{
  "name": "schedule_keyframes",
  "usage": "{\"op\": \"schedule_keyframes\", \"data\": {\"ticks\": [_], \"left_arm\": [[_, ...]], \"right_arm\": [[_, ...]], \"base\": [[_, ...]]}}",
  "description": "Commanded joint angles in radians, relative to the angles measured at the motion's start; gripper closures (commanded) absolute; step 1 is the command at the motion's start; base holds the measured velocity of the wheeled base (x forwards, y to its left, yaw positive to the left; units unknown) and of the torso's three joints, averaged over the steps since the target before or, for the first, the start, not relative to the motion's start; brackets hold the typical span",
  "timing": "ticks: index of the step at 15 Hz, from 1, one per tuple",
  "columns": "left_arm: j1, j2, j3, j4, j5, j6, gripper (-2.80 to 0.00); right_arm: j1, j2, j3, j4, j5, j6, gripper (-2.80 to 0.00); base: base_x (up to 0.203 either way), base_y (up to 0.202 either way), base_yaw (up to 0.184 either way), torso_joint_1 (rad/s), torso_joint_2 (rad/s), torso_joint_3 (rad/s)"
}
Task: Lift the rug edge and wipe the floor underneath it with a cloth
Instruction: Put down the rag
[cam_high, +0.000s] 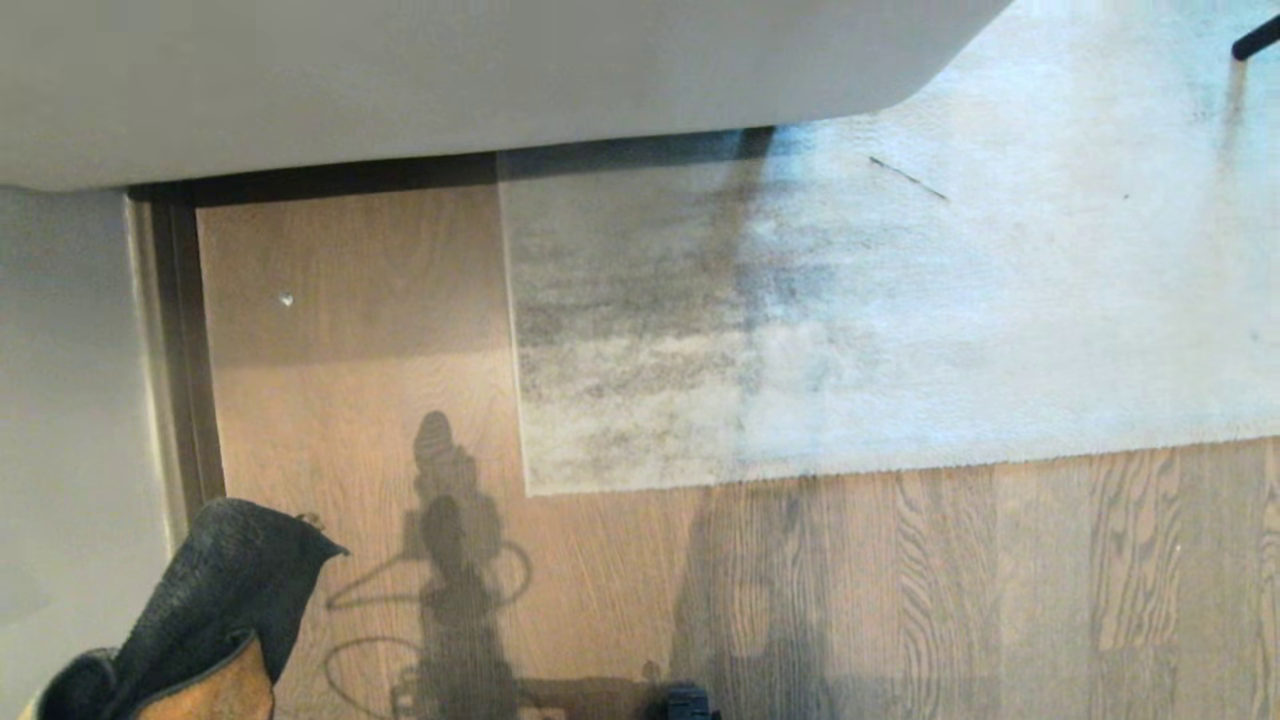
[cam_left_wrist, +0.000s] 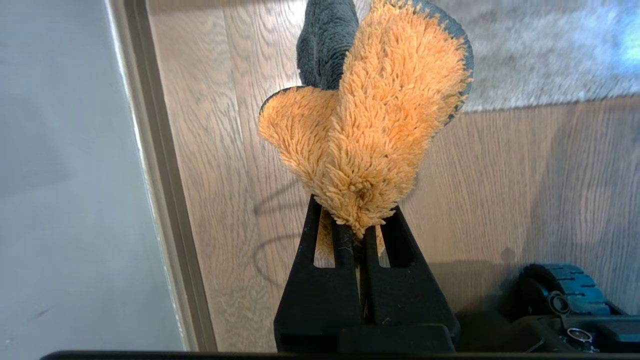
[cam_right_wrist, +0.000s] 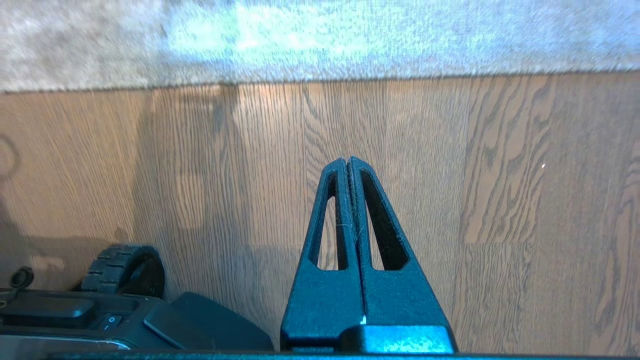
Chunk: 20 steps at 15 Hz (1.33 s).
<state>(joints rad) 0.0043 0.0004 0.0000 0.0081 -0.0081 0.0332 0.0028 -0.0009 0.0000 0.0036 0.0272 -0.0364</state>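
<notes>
Head view: the rug edge (cam_high: 800, 478) runs as a straight border across the floor (cam_high: 400, 380), left to right and rising slightly toward the right. At its left end it meets a square corner, and from there a second border runs away up the picture to the pale furniture (cam_high: 400, 80) that overhangs the rug's far side. The wood grain of the floor lies across the near border. At the lower left the cloth (cam_high: 215, 610) stands up into the picture, dark grey face outward, a mustard patch at its base, its tip leaning toward the rug.

Left wrist view: the left tool (cam_left_wrist: 361, 232) is clenched on the cloth (cam_left_wrist: 370, 130), pinching its bunched lower end between the two black fingers. The cloth's long axis continues straight out from the tool's tips, tan pile facing the camera, dark grey fold behind. The rug border lies on the floor beyond the cloth, well apart from the tool. A pale wall panel (cam_left_wrist: 65, 175) with a beige trim strip runs alongside.

Right wrist view: the right tool (cam_right_wrist: 348, 162) is clenched on nothing, its tips pressed together over bare floor (cam_right_wrist: 500, 200). The rug edge (cam_right_wrist: 320, 82) lies ahead of the tips, crosswise to the tool. A black wheel (cam_right_wrist: 120, 267) of the base sits beside the tool.
</notes>
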Motion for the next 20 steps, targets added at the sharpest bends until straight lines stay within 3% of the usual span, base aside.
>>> {"op": "schedule_keyframes", "data": {"ticks": [1, 20], "left_arm": [[0.0, 0.0, 0.0, 0.0, 0.0, 0.001, 0.0], [0.0, 0.0, 0.0, 0.0, 0.0, -0.001, 0.0]], "right_arm": [[0.0, 0.002, 0.0, -0.001, 0.0, 0.0, 0.0], [0.0, 0.002, 0.0, -0.001, 0.001, 0.0, 0.0]], "base": [[0.0, 0.0, 0.0, 0.002, -0.01, 0.209], [0.0, 0.0, 0.0, 0.002, 0.0, 0.201]]}}
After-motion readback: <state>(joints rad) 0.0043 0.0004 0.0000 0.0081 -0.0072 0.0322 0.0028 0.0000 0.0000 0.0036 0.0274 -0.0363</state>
